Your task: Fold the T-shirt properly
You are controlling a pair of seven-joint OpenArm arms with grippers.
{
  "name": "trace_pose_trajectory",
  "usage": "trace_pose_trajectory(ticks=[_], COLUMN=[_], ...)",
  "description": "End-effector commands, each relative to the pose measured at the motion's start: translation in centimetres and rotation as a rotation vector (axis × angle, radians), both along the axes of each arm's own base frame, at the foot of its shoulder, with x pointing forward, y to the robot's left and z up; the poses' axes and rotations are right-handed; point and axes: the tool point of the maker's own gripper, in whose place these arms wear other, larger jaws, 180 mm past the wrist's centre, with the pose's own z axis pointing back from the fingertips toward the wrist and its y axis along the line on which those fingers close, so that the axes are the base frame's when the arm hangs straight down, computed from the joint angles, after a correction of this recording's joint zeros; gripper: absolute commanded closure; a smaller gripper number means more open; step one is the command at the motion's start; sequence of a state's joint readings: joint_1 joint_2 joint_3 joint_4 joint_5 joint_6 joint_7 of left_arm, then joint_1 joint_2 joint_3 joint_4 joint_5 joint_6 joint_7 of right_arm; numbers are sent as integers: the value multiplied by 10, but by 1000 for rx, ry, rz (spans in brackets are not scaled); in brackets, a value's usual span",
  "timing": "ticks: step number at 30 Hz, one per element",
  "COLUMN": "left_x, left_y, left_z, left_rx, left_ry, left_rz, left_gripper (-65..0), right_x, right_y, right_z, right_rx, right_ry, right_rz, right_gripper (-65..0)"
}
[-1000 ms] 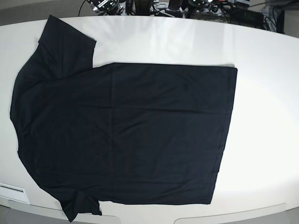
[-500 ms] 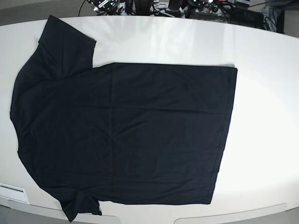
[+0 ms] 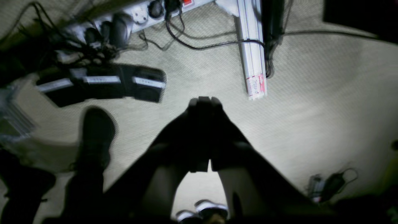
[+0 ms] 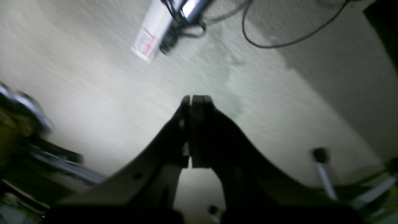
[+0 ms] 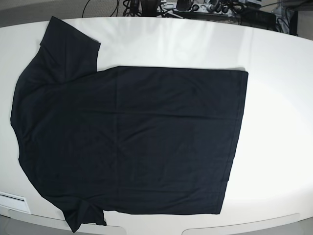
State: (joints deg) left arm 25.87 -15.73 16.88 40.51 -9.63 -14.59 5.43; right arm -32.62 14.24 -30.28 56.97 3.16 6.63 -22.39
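The black T-shirt (image 5: 132,137) lies spread flat on the white table (image 5: 279,98) in the base view, collar side to the left, hem to the right, one sleeve at the far left and one at the near left. Neither arm is over the table there. My left gripper (image 3: 203,100) is shut and empty, pointing at the carpeted floor. My right gripper (image 4: 194,98) is shut and empty, also over the floor. The shirt does not show in either wrist view.
Cables and equipment (image 5: 195,7) crowd the far side behind the table. Under the left wrist lie a power strip (image 3: 124,18), a white post (image 3: 252,53) and a black shoe (image 3: 94,137). Under the right wrist lie a white post (image 4: 161,25) and cables.
The shirt has not moved. The gear seen behind the table's far edge at the top left has dropped out of view.
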Motion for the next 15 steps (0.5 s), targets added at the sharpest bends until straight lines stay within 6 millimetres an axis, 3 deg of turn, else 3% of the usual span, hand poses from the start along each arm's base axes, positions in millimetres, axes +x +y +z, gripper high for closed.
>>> trace_pose_trajectory(ticks=[1,7,15], left_x=[-8,-17,9], left_y=[8,10,3], left_z=[8,57,131], left_rx=[-1,-49,-57], left_ry=[2,-75,-203], left_rz=[-6,-105,-301], left_gripper=[0,0,0], right_x=[-10,8,39], right_y=[-2,3,-21], right_z=[11,70,155], right_rx=[2,52,115], right_ry=[22,-89,-233], right_rz=[-10,-117,-215], right_gripper=[0,0,0])
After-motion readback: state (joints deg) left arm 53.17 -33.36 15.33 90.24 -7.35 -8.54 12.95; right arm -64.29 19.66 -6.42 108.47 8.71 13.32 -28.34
